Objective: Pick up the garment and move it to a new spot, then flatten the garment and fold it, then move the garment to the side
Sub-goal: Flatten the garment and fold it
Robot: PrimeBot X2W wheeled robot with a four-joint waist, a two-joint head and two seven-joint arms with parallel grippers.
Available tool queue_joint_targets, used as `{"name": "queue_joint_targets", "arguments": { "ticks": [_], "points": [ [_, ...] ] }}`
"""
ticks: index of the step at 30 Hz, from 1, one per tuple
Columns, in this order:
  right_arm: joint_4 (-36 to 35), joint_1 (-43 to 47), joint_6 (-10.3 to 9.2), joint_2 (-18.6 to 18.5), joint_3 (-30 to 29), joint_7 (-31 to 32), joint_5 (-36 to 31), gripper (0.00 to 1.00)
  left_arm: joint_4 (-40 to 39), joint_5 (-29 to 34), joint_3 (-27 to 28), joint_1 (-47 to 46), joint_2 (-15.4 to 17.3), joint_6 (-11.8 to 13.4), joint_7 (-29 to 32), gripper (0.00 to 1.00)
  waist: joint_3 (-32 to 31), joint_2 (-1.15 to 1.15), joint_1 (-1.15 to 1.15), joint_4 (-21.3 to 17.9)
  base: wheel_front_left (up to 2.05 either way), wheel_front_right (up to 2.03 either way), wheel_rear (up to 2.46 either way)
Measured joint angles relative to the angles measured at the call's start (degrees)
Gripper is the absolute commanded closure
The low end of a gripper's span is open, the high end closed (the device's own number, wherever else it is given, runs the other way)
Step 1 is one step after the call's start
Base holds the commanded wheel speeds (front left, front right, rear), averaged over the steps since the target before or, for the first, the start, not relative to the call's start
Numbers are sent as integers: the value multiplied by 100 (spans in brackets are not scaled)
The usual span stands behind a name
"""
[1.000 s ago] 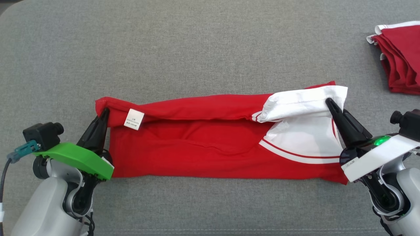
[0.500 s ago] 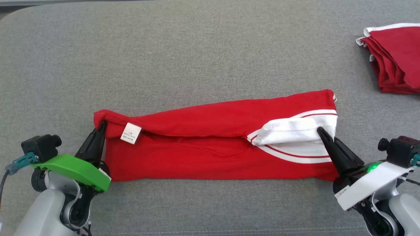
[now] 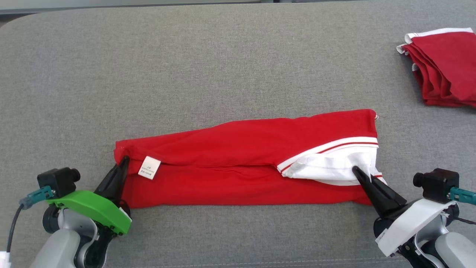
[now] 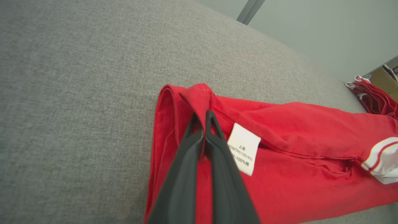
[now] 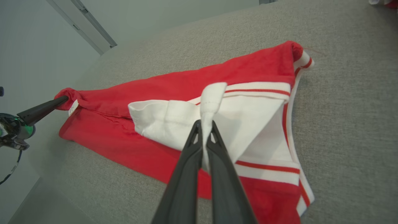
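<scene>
While its two dark fingers [image 4: 183,174] pinch a red corner fold between them, the left gripper [image 4: 202,114] sits at the left end of the garment [image 3: 238,156], clamped tight on the cloth just beside a white care label [image 4: 244,148]. At the opposite end the right gripper [image 5: 205,123] is likewise closed, nipping a bunched strip of the white section [image 5: 258,115] that carries red stripes. Between both grippers the garment lies stretched lengthwise in a long band, its upper layer folded over the lower, resting on the grey fabric surface [image 3: 186,74]. Well apart, at the far right, a folded pile of red clothes [image 3: 444,67] lies on that same surface.
</scene>
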Motion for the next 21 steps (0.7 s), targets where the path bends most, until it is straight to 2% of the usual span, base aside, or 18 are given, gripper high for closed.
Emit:
{"name": "queue_joint_targets", "arguments": {
  "ticks": [1,2,3,7,14,18,21],
  "points": [
    [31,-1,-3,-29,18,27,-46,51,11,12,-42,27,0,0,22,59,1,0,0,0,0,0,0],
    [54,-1,-24,-73,34,43,-109,0,21,53,-68,46,3,0,46,42,3,0,0,2,0,0,0],
    [74,-1,-53,-108,26,42,-175,0,37,109,-98,58,11,0,52,2,3,0,0,7,0,0,0],
    [141,-1,-109,-162,-4,42,-232,0,165,249,-148,102,56,64,91,0,-27,0,0,54,0,0,0],
    [152,117,-166,-242,-118,138,-138,0,209,381,115,429,419,391,-82,0,-144,0,0,76,0,0,0],
    [113,186,-378,-292,-527,86,136,0,92,628,296,564,608,591,-392,0,-209,0,0,82,0,0,0],
    [159,184,-508,-319,-882,55,343,0,-105,806,318,588,609,721,-619,0,-236,0,0,130,0,0,0]
  ]
}}
